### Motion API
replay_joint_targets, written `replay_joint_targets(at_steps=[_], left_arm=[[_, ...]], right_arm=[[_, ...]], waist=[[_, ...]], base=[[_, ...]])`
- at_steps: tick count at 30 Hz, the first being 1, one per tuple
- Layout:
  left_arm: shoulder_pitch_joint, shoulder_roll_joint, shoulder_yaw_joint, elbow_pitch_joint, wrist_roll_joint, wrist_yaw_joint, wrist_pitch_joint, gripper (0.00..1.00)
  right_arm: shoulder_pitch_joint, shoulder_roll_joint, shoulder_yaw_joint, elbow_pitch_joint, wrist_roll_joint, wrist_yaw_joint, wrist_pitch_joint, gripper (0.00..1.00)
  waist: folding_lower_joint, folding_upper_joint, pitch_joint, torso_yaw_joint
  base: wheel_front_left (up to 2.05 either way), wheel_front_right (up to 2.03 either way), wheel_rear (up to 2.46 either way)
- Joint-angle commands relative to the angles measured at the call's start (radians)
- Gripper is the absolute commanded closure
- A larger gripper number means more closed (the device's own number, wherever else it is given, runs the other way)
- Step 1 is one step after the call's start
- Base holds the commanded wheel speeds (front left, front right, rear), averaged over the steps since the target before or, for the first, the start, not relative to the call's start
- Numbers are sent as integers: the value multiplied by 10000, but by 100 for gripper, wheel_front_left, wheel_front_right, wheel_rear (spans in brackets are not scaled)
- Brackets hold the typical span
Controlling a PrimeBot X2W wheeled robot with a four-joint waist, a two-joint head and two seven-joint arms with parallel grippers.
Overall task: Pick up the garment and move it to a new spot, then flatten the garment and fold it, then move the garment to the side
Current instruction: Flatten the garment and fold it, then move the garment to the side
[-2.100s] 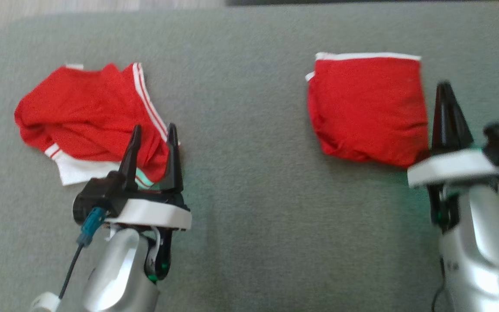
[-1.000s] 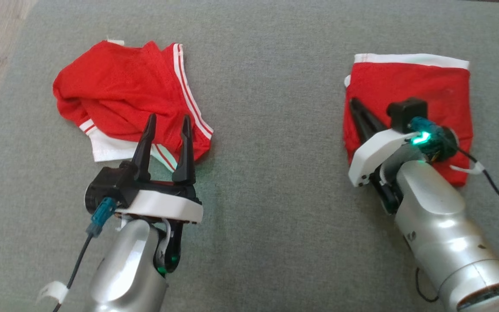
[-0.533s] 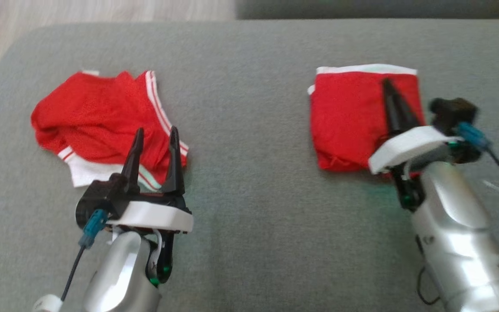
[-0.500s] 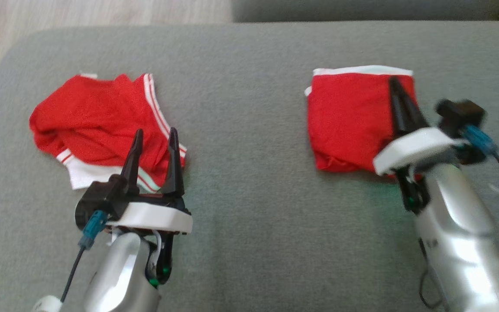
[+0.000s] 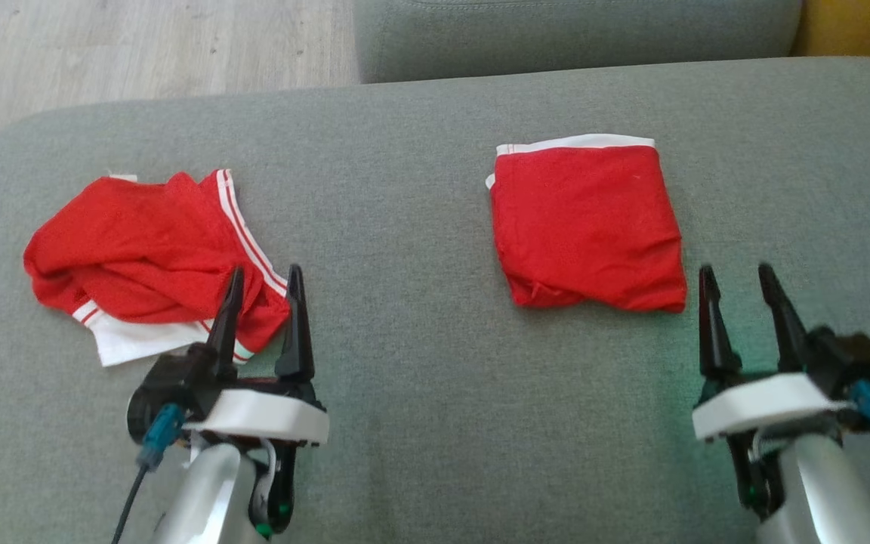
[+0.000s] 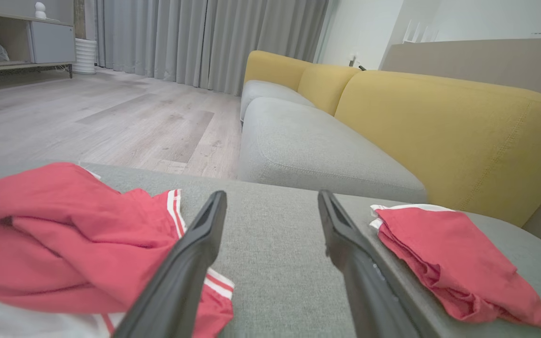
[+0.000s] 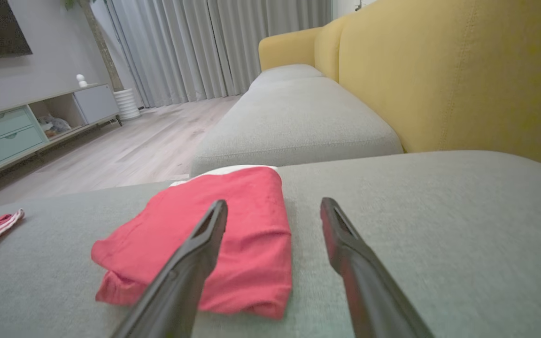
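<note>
The folded red cloth garment with white waistband lies flat on the right side of the grey fabric sofa seat, apparently set aside as finished. Over the seat's near edge, the left claw and right claw hover empty, fingers apart.

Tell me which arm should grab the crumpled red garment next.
Left. The left gripper is open, fingertips over the near edge of the crumpled garment; the right gripper, also open, sits across the cushion by the folded garment.
</note>
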Motion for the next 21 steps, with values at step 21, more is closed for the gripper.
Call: replay_joint_targets(at_steps=[21], left_arm=[[-745,133,60,-363,175,-100,-51,0]], right_arm=[[-2356,33,-646,937,-248,-7,1213,0]], waist=[[2,-1,1300,670]], base=[[0,0,0]])
